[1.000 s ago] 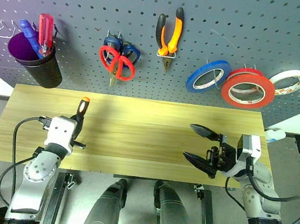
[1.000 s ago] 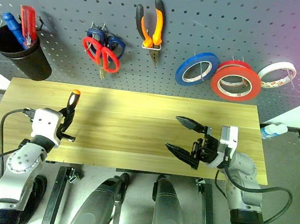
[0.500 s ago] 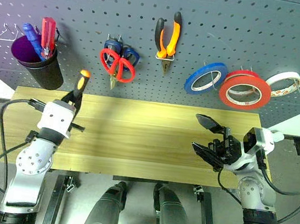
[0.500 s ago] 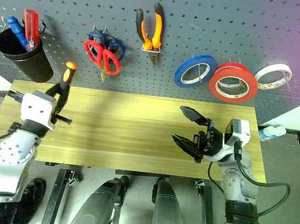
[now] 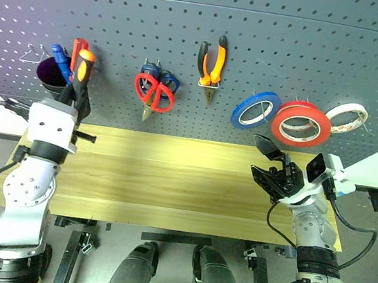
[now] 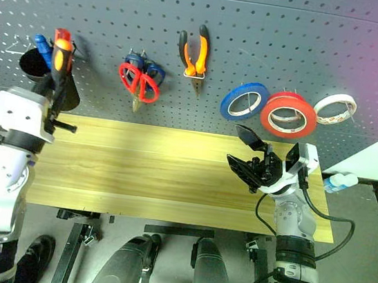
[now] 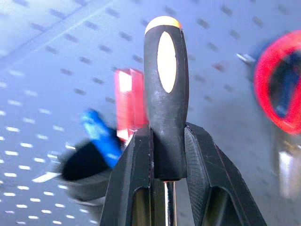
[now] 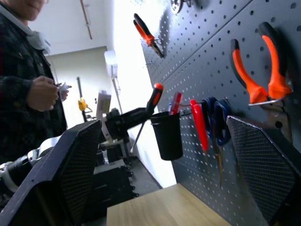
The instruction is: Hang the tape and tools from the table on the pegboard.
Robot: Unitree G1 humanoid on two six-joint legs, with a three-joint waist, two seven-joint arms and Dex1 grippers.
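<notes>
Orange-handled screwdriver [image 5: 82, 70]: clamped in left pincer [image 5: 75, 96], raised off the tabletop [image 5: 170, 181] since a second ago, now beside the black cup [image 5: 52, 78] on the pegboard [image 5: 189, 37]. Last item outstanding; insertion pending. Right pincer [image 5: 267, 164]: wide open, empty.

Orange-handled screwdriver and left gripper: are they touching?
Touching. The left wrist view shows the left gripper shut on the orange-handled screwdriver, both fingers pressed against its handle.

The screwdriver [image 5: 82, 72], clamped in the left gripper [image 5: 76, 99], is now raised from above the table [image 5: 170, 181] to the black cup [image 5: 52, 76] on the pegboard [image 5: 258, 39]. The right gripper [image 5: 269, 165] is lifted slightly and turned.
</notes>
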